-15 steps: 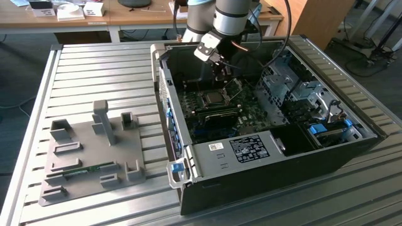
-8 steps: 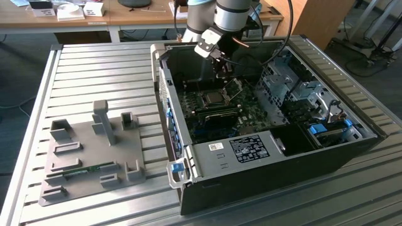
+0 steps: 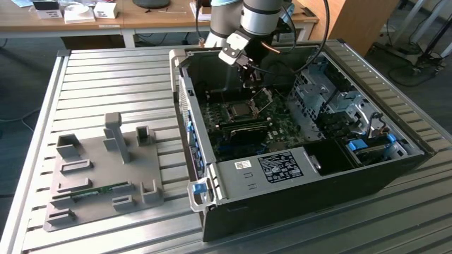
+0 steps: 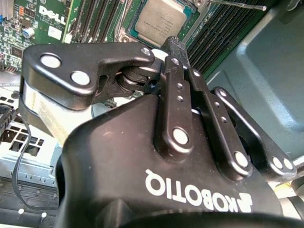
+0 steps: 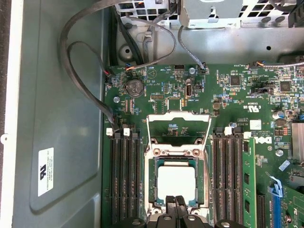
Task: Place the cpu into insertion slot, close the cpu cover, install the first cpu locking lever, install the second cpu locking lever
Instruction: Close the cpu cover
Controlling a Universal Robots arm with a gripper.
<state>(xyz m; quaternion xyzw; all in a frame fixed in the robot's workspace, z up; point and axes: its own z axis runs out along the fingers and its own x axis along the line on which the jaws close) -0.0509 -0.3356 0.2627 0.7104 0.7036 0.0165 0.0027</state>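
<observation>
Gripper: the gripper [image 3: 249,79] hangs from the arm into the open computer case [image 3: 297,185], upper middle of the exterior view, just above the socket.
Fingers: together, tip against tip, with nothing between them; in both wrist views the gripper [image 5: 177,203] [image 4: 175,45] ends at the near edge of the cpu.
Cpu: the cpu [image 5: 176,183] lies flat in its socket on the green board, metal top facing up. It is square, so it has no long axis, and its sides run parallel to the memory slots [image 5: 123,175] on either side.
Cpu cover: the cpu cover [image 5: 179,116] is swung open from the socket edge far from the fingertips, its window showing the board behind.
Exterior view adds: the cpu cover [image 3: 263,99] stands tilted up at the exterior view's right of the cpu [image 3: 238,110].
Second wrist view adds: the gripper's black linkage bars from close up, with the cpu [image 4: 159,20] just beyond the tip.
First wrist view adds: grey cables [image 5: 80,71] looping along the case wall.
Surface: a slatted metal table [image 3: 106,79], with a grey fixture plate [image 3: 106,174] at the exterior view's left.
Room: a wooden desk [image 3: 141,16] behind.
</observation>
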